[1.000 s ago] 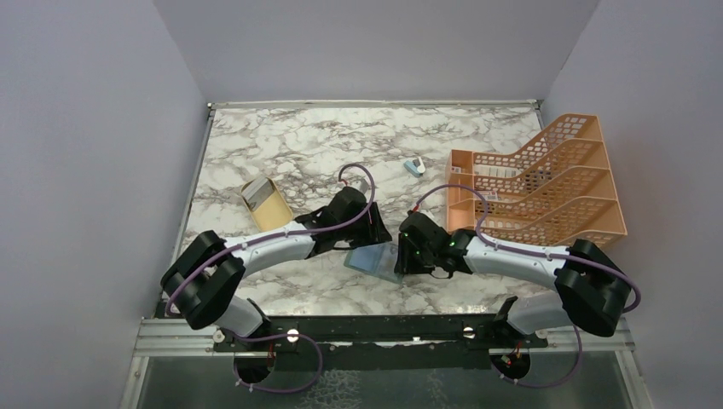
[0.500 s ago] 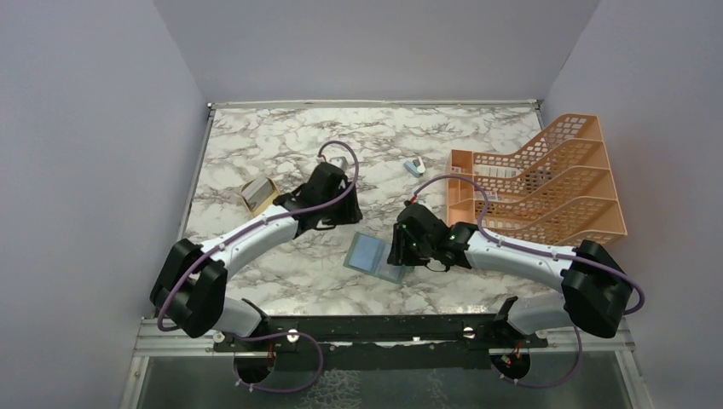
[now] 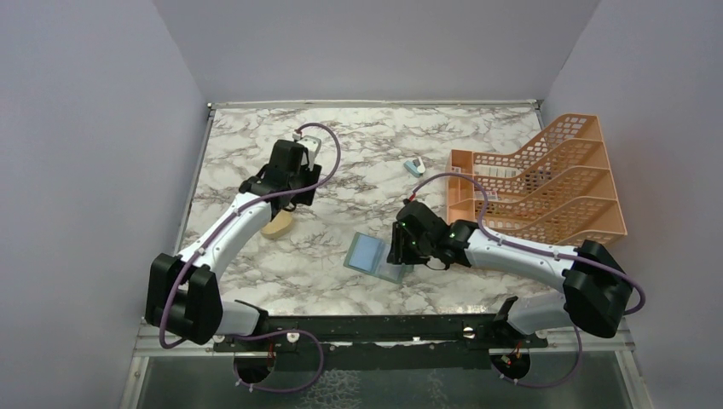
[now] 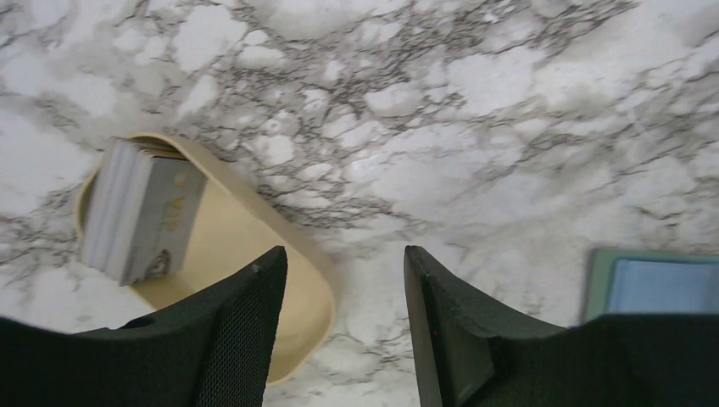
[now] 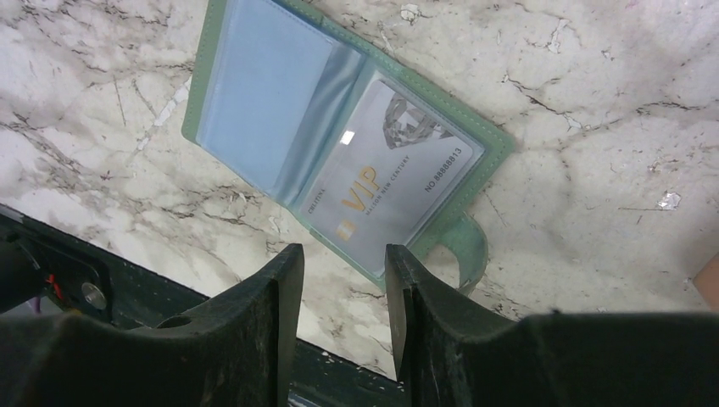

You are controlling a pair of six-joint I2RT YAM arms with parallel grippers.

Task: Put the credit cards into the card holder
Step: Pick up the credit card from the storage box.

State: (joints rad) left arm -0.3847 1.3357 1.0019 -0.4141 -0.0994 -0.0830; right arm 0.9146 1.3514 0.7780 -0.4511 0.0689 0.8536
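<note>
Over the last second my left gripper (image 4: 343, 263) has pulled away from the card holder (image 3: 371, 254) and swung out toward ten o'clock, so it now hangs above the tan dish (image 4: 229, 254). Its jaws stand about half open with nothing between them. The stack of credit cards (image 4: 140, 212) leans in the far end of the dish, at roughly ten o'clock from the gripper in the wrist view, and nothing touches it. My right gripper (image 5: 343, 254) has barely moved: it hovers over the holder's three o'clock edge, jaws partly apart and empty. The holder lies open and flat on the surface (image 3: 384, 145), toward the six o'clock side, and one VIP card (image 5: 386, 182) already sits in one of its clear pockets. I read this as one card delivered and the left arm going back for the next; picking a single card off that tight leaning stack looks like the fiddly part
</note>
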